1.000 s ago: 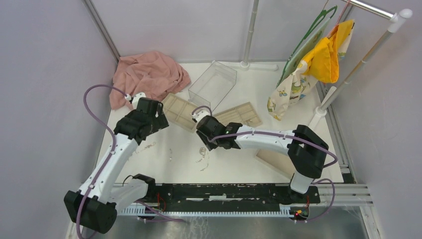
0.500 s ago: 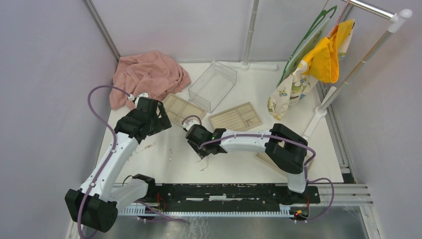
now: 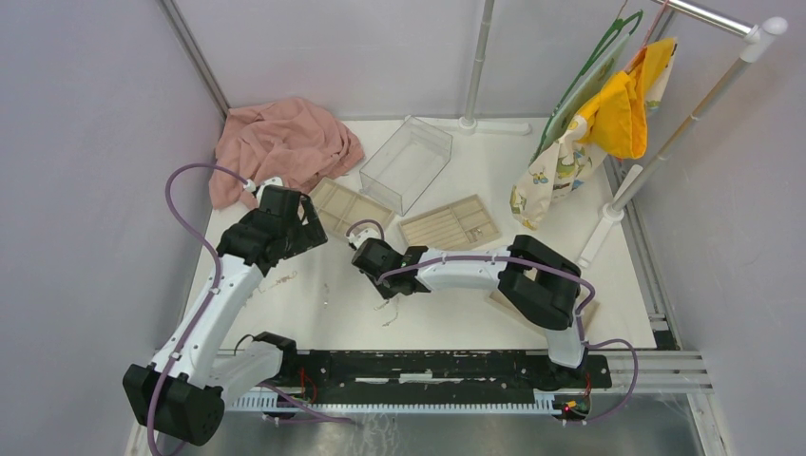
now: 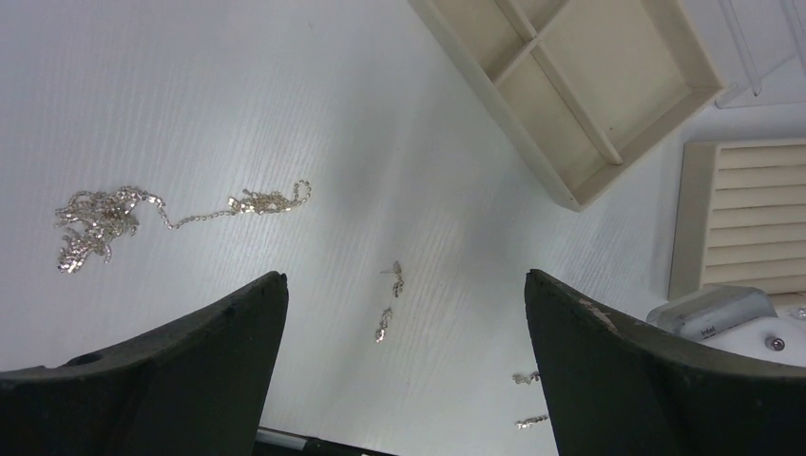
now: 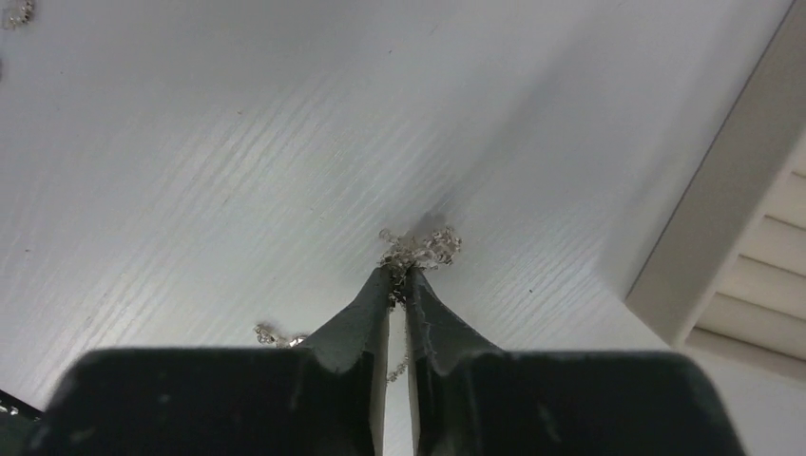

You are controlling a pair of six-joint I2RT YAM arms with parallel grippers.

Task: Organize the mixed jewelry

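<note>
The mixed jewelry lies loose on the white table. In the right wrist view, a small clump of silver chain sits at the tips of my right gripper, which is shut on it, with a strand hanging between the fingers. From above, the right gripper is low over the table middle, and a chain bit lies just in front. My left gripper hovers open over two earring-like bits. A tangled chain lies to its left and tiny pieces lie by its right finger.
A beige compartment tray and a slotted beige tray lie behind the grippers, with a clear plastic box further back. A pink cloth fills the back left. Bags hang on a rack at the right.
My right arm moved down to the table, and its jaws closed on the chain clump. The left arm barely moved and stays open.
</note>
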